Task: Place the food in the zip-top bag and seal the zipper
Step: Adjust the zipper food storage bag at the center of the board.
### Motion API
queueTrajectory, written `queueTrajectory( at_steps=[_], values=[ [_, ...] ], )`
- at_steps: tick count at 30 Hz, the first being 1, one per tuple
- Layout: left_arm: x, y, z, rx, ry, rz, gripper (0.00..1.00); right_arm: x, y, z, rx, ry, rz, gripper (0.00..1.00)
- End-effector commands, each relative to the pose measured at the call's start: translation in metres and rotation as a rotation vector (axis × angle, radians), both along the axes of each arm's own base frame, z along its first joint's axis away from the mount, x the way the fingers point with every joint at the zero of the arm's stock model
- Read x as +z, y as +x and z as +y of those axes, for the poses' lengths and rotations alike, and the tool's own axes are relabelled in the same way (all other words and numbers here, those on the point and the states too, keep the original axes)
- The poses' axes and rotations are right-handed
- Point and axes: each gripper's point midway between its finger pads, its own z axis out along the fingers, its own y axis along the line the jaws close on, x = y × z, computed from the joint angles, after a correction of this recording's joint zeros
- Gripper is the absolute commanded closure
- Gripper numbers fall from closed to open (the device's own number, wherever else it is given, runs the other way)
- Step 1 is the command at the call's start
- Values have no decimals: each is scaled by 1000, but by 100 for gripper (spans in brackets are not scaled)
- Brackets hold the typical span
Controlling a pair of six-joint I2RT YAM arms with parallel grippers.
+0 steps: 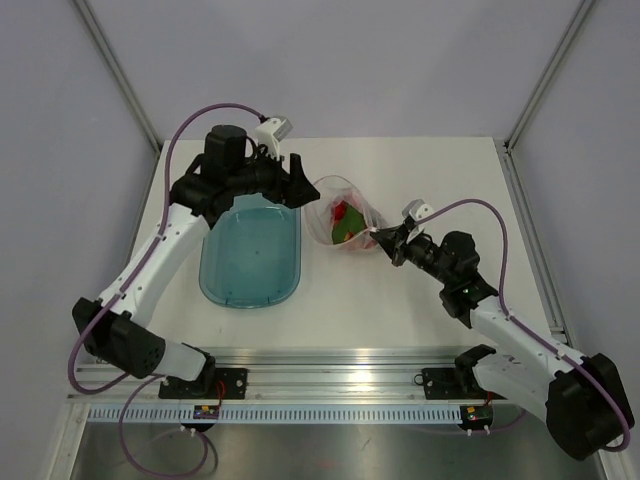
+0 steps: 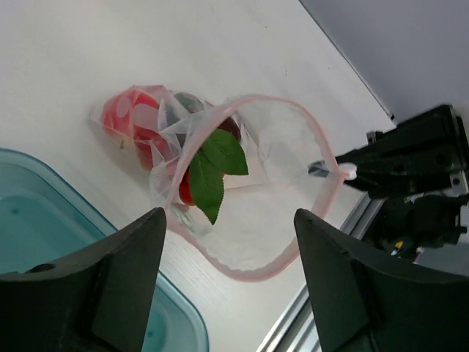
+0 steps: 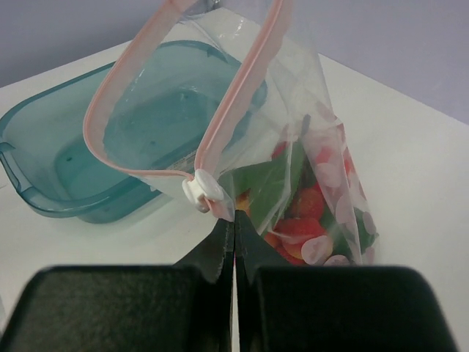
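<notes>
Right pincer [image 3: 234, 227] clamped on zip-top bag [image 3: 311, 110] corner; food [image 3: 302, 220] inside.

From above we see bright, even, diffuse light. The white bench [image 1: 400, 300] stays pale without burning out, and the shadows beside the arms are soft and faint. The teal tray [image 1: 250, 255] carries a mild sheen and no hard glare.

In the left wrist view the bench towards ten o'clock washes nearly white. The zip-top bag [image 2: 271, 183] is sharp, while the left gripper [image 2: 229, 220] shows its fingers [image 2: 110, 286] at five and seven o'clock as dark, blurred shapes.

In the right wrist view the right gripper [image 3: 234, 246] at six o'clock is a black, soft-edged mass. The bag's film shows small whitish glints, and the tray behind it looks slightly soft.
</notes>
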Motion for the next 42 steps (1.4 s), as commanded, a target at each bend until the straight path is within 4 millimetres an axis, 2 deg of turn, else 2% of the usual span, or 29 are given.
queueTrajectory(
  at_steps=[1,2,3,5,6,7,8,9,10,12,13,14,18,19,20,27,32,36,42],
  values=[
    [45,-24,6,-97,-13,-216,19,30,-4,-5,44,-62,-71,100],
    [53,-28,12,-95,4,-280,17,41,-6,-5,57,-66,-87,100],
    [54,-29,13,-100,17,-307,18,38,-9,-8,58,-88,-59,100],
    [63,-42,10,-159,50,-404,19,48,-12,-9,71,-114,-78,100],
    [69,-48,7,-187,57,-441,19,44,-16,-10,82,-135,-59,100],
    [70,-62,-8,-249,59,-466,19,50,-16,-11,84,-142,-74,100],
    [70,-63,-14,-272,91,-509,20,51,-19,-12,86,-148,-73,100],
    [70,-75,-30,-330,96,-531,21,53,-20,-12,89,-149,-77,100],
    [71,-79,-37,-354,109,-556,25,55,-20,-13,81,-148,-81,100],
    [61,-73,-50,-374,183,-623,27,58,-21,-14,79,-145,-88,100],
    [56,-79,-62,-402,198,-646,27,58,-21,-15,74,-146,-86,100],
    [58,-73,-67,-390,224,-702,27,58,-22,-15,74,-145,-87,100],
    [52,-84,-89,-516,191,-793,27,60,-25,-19,60,-139,-92,100],
    [58,-86,-95,-526,167,-846,27,60,-25,-19,59,-136,-93,100],
    [51,-87,-98,-551,173,-863,27,60,-25,-19,59,-136,-90,100],
    [31,-98,-116,-679,174,-927,30,63,-25,-16,69,-118,-93,100],
    [37,-103,-124,-685,155,-1006,32,62,-25,-13,86,-111,-85,100],
    [18,-103,-140,-764,200,-964,36,62,-27,-11,101,-113,-86,100],
    [8,-101,-147,-785,219,-942,41,63,-26,-12,93,-111,-90,100]
  ],
)
